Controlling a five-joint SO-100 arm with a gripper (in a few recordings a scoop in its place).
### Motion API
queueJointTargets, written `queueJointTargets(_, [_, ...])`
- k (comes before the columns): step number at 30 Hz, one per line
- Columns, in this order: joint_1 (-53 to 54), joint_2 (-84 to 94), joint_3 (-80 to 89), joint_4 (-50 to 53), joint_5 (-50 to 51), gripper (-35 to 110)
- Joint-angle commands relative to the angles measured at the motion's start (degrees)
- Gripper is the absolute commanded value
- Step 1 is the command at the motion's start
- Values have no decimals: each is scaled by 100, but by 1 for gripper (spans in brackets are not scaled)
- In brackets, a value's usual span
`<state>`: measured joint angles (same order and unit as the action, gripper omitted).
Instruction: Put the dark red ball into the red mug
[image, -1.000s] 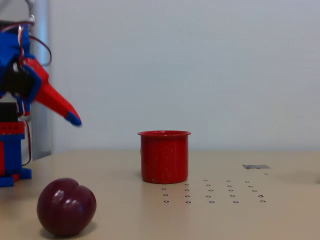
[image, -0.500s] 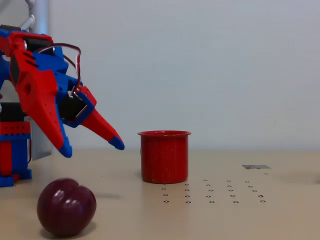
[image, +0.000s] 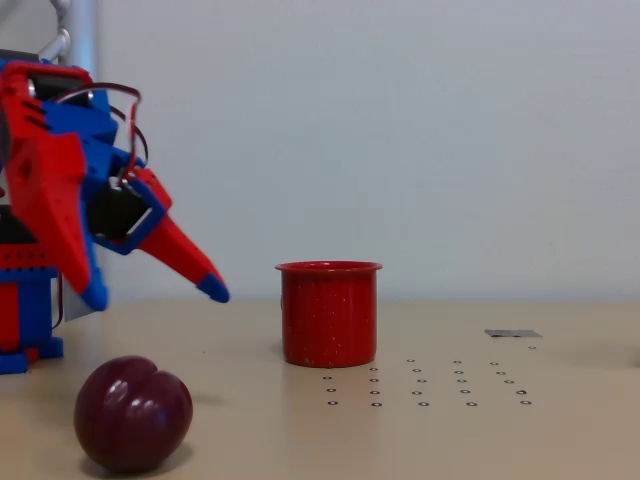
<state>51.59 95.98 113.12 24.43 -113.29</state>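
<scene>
- At the left edge of the fixed view, you have the red-and-blue two-finger gripper (image: 155, 295) hanging above the table with its jaws spread wide: one blue-tipped finger points down near the arm's base, the other reaches out to the right and slightly downward. Nothing sits between them.
- Low in the foreground, the glossy dark maroon, plum-like ball with a shallow crease (image: 132, 414) rests on the pale beige tabletop (image: 560, 420), untouched and apart from both fingertips.
- Note the relation your coming move turns on: the ball lies below the gripper, roughly under the gap between the two tips, and appears closer to the camera than the arm does. How far forward it sits cannot be judged from this low side-on angle, so you would do well to check depth as you descend.
- The ball is squat and near round, so its long axis matters little; I would expect it to roll if one finger nudges it first.
- To the right of the ball and farther back stands the bright red speckled cylindrical mug with a flared rim (image: 329, 313), upright, well apart from the ball and just right of the outstretched fingertip.
- My reading is that the task is at the approach step: the grasp is not yet made.
</scene>
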Motion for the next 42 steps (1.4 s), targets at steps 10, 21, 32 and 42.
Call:
queueJointTargets(10, [439, 158, 88, -132, -554, 50])
queueJointTargets(21, [281, -396, 264, -642, -686, 50])
queueJointTargets(32, [299, -932, -97, -958, -800, 50])
queueJointTargets(42, [334, -1529, -826, -1002, -835, 51])
